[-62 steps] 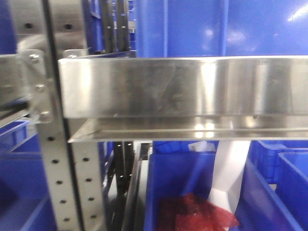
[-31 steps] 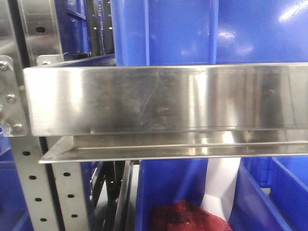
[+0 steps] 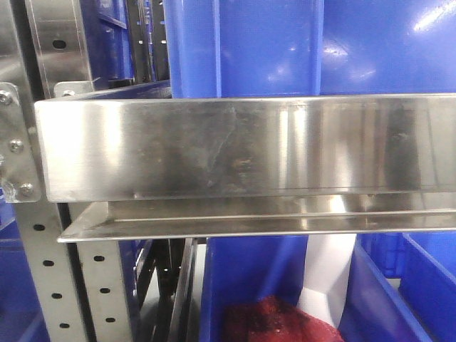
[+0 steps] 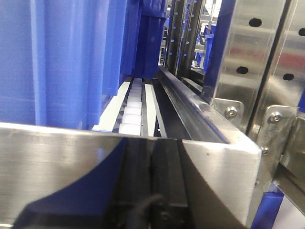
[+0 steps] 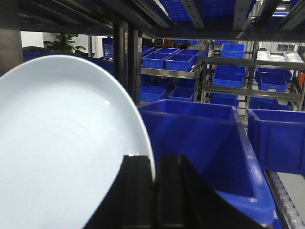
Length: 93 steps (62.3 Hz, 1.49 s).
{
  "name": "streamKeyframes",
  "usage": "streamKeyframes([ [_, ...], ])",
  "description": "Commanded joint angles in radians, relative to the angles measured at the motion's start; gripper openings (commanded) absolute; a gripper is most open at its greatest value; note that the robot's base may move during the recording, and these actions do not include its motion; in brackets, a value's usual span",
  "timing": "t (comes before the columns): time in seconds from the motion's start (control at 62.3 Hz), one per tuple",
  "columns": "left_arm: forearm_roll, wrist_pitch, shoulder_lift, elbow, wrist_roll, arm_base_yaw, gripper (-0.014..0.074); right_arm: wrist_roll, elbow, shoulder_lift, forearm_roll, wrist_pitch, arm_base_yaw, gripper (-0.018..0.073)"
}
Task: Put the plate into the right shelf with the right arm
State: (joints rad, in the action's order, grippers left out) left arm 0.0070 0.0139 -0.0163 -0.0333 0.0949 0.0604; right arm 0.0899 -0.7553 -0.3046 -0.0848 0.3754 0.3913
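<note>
Right gripper (image 5: 153, 167) clamped tight on the plate (image 5: 62, 157) rim.
Plate spreads toward 10 o'clock, blue bin (image 5: 190, 143) at 1 o'clock, steel shelf (image 3: 214, 149) rails overhead; left gripper (image 4: 152, 157) pinched closed, empty.

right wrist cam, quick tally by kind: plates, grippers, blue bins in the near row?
plate: 1
right gripper: 1, shut on the plate's rim
blue bins in the near row: 2, one beside the plate, one at the right edge
Total: 4
More bins stand on the racks behind; too small and overlapped to count.
</note>
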Motion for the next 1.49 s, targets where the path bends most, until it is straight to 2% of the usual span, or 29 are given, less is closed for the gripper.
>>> streamKeyframes([
  [0.0,0.000,-0.090,-0.006,-0.008,0.006,-0.002,-0.0047,-0.001,-0.100,-0.066,-0.006,-0.121,-0.003,0.0054],
  [0.321,0.000,-0.090,-0.006,-0.008,0.006,-0.002,-0.0047,-0.001,-0.511,-0.438,-0.011,-0.013,-0.003,0.0054],
  [0.514,0.000,-0.090,-0.006,-0.008,0.006,-0.002,-0.0047,-0.001,-0.689,-0.641,-0.018,0.032,-0.009,0.0054],
  [0.626,0.000,-0.090,-0.006,-0.008,0.006,-0.002,-0.0047,-0.001,-0.760,-0.732,-0.022,0.073,-0.038,0.0054],
  [0.931,0.000,-0.090,-0.006,-0.008,0.006,-0.002,-0.0047,-0.001,-0.788,-0.933,-0.022,0.074,-0.166,0.0054],
  [1.476,0.000,-0.090,-0.006,-0.008,0.006,-0.002,-0.0047,-0.001,-0.788,-1.169,-0.022,0.096,-0.165,0.0057],
])
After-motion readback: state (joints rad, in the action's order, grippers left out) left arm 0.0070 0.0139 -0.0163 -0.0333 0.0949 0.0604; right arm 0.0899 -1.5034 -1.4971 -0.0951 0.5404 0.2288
